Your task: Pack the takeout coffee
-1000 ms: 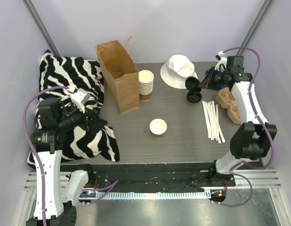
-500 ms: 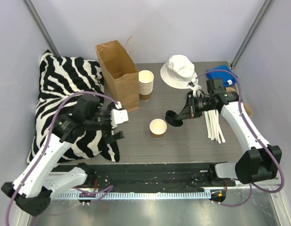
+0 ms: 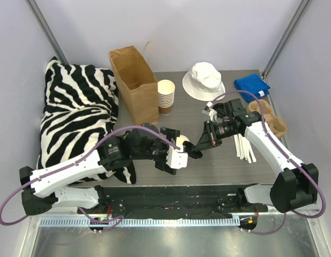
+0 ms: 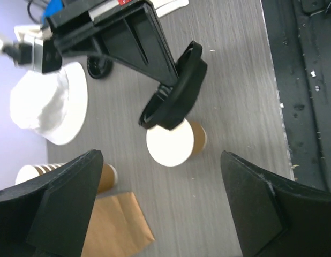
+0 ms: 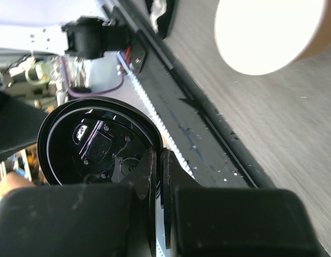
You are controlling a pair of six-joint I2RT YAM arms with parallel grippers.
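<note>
Far left, zebra pillow [image 3: 74, 107], half on the counter [image 3: 224, 166]. Next to it a brown paper bag [image 3: 134, 85] stands upright and open-mouthed, nothing visible in it from above. Just beside the bag, a stack of lidless cups [image 3: 166, 95]. Mid-counter: left gripper [image 4: 160, 160] spread wide, holding nothing, hovering over the coffee cup [image 4: 168, 142], one finger to each side in the wrist view and clear of it. The cup stands upright on the counter, well short of the bag, top uncovered. Right gripper [image 5: 159, 166] is pinched tight on the rim of the black lid [image 4: 176, 101], which hangs tilted just above and slightly off the cup mouth. Whether the lid edge touches the cup rim is hard to say from these angles, probably not. Further right: white hat [image 3: 204, 79], then the pulp tray [image 3: 270, 120] at the counter edge, no cup seated in it. Progress reads as early: lid fetched but not seated. Left to do, by my reckoning: level the lid, press it on, then lift the closed cup into the bag or tray.
</note>
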